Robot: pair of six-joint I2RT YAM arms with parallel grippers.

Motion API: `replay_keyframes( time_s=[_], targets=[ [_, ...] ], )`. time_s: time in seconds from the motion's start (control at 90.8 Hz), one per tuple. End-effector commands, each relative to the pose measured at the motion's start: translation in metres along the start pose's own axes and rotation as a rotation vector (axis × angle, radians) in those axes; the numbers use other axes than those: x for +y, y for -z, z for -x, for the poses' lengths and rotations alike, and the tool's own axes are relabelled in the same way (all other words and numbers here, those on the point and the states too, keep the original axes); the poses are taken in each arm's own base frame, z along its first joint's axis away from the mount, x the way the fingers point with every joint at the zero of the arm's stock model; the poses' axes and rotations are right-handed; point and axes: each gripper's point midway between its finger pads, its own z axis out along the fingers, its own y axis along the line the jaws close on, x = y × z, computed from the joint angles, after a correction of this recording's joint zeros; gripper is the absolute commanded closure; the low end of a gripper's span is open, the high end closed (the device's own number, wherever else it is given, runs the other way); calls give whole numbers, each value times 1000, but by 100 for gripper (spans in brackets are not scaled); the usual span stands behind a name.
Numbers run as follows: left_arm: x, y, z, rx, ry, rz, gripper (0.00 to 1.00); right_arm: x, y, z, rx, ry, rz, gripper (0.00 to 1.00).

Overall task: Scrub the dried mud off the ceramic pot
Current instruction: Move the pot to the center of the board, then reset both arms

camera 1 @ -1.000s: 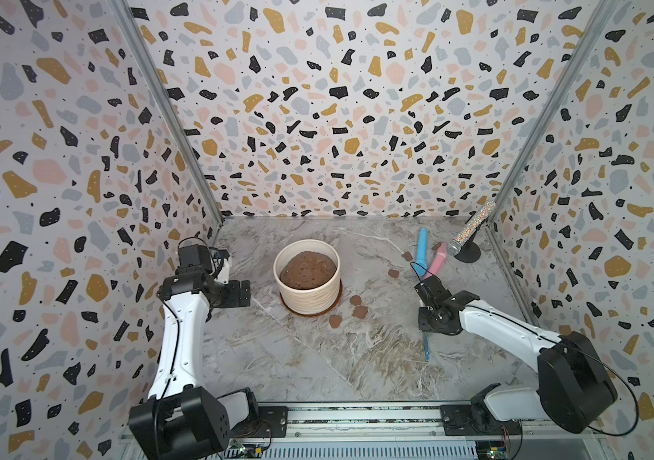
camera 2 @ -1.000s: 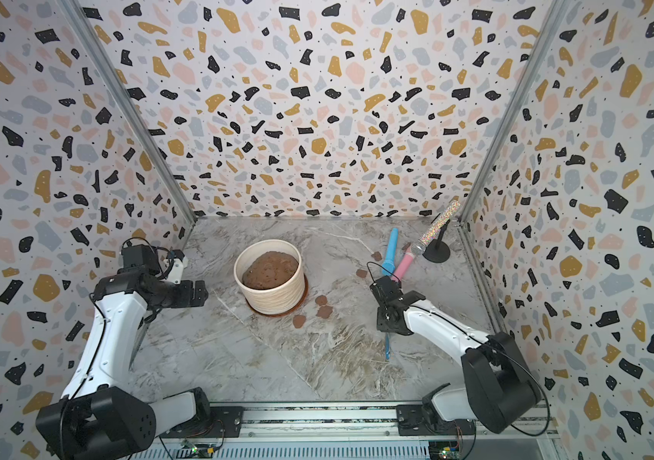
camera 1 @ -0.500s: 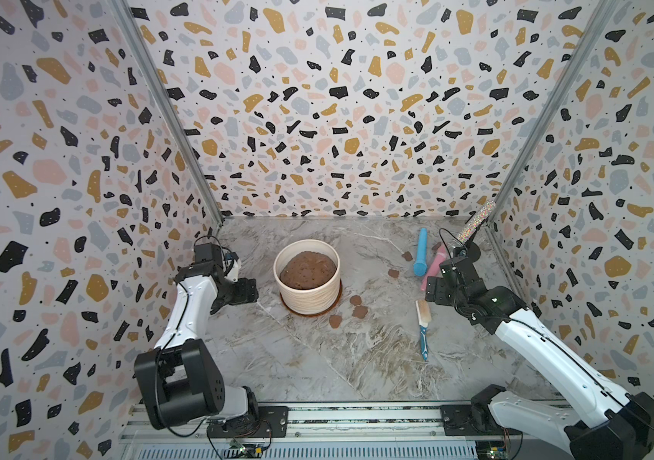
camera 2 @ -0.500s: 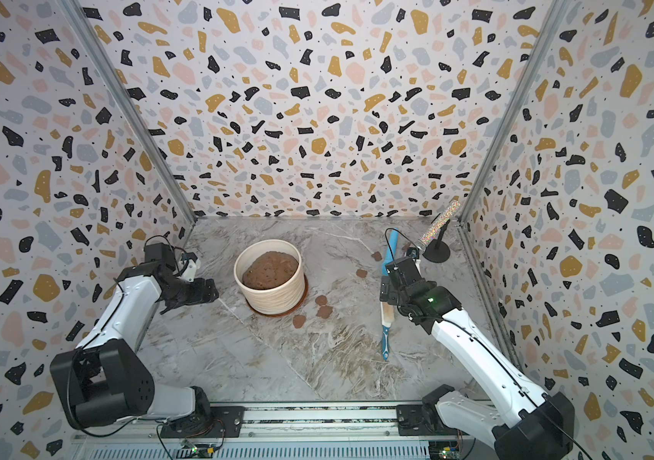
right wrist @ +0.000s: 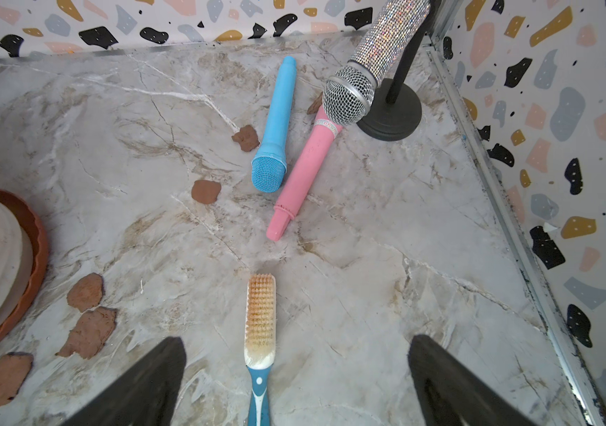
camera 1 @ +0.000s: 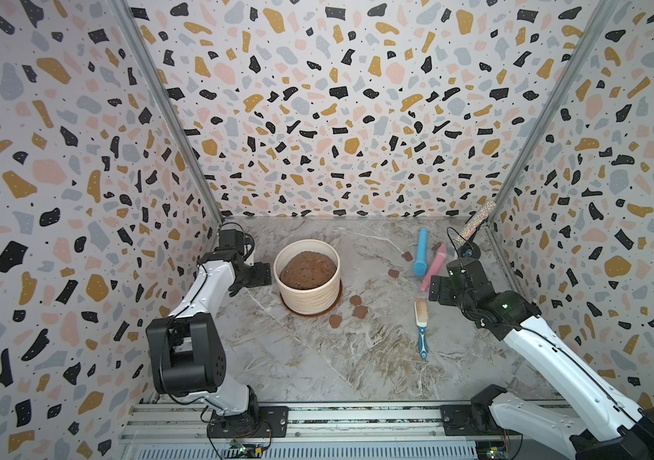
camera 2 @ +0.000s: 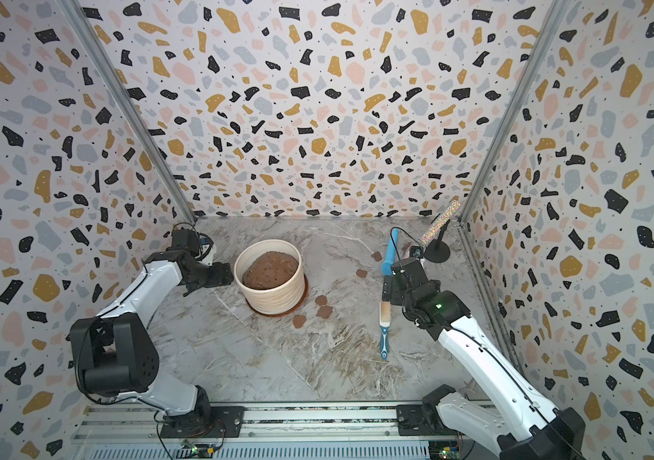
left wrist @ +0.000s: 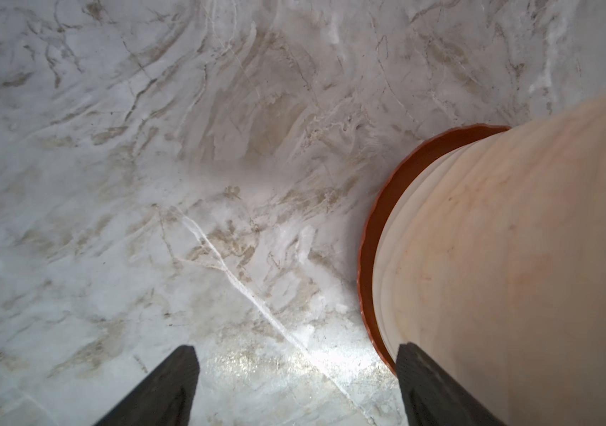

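Left gripper (left wrist: 296, 348) spread wide beside the ceramic pot (left wrist: 497, 258); right gripper (right wrist: 296, 339) spread wide over a scrub brush (right wrist: 260, 321); both empty.
Only the left wrist view shows one left finger (left wrist: 434, 387) just beside the pot's ribbed wall, above its terracotta saucer (left wrist: 369, 239); whether they touch cannot be told. Only the top views show the soil mound (camera 1: 308, 270) filling the pot, which stands toward the left arm's side. The right wrist view shows the brush lying bristles-up on the marble table (right wrist: 386, 287), clear of both fingers. The dried mud (right wrist: 89, 332) lies in flakes beside the saucer. A blue toy microphone (right wrist: 277, 121) and a pink toy microphone (right wrist: 303, 173) lie beyond.
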Motion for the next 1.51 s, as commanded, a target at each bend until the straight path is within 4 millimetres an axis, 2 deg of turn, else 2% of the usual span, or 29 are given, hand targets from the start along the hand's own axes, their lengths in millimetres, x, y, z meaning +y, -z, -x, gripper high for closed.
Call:
replay_keyframes(
  time_s=[0.0, 0.165, 0.297, 0.529, 0.617, 0.738, 0.892, 0.969, 1.123, 1.343, 1.387, 1.498],
  targets=[
    [-16, 0, 15, -35, -35, 2, 14, -7, 11, 9, -34, 13, -11, 0],
    [-40, -4, 16, -30, -114, -5, 14, -8, 11, 9, -50, 35, -12, 0],
    [-61, -7, 21, -40, -172, -30, 13, -9, 7, 8, -78, 116, -21, 0],
    [-81, -15, 21, -38, -207, -93, 8, -9, -21, 17, -270, 246, -63, 0],
    [-71, -16, 20, -62, -207, -41, 0, -22, -43, 16, -288, 205, -95, 1],
    [-45, -12, 20, -148, -170, 46, 0, -42, -79, 7, -274, 188, -124, 0],
    [-21, -10, 18, -299, -101, 98, 0, -58, -112, -7, -264, 180, -114, 0],
    [-21, -2, 24, -419, -131, 100, 0, -63, -124, -11, -307, 190, -120, 0],
    [-28, 0, 16, -606, -172, 45, 0, -70, -140, -15, -364, 196, -139, 0],
    [-23, -17, -6, -716, -193, 64, 0, -78, -168, -38, -357, 149, -126, 0],
    [-24, -22, -8, -731, -199, 61, 0, -85, -170, -36, -367, 131, -155, 0],
    [-32, -25, -17, -766, -246, 21, 0, -85, -171, -38, -357, 128, -156, 0]
  ],
)
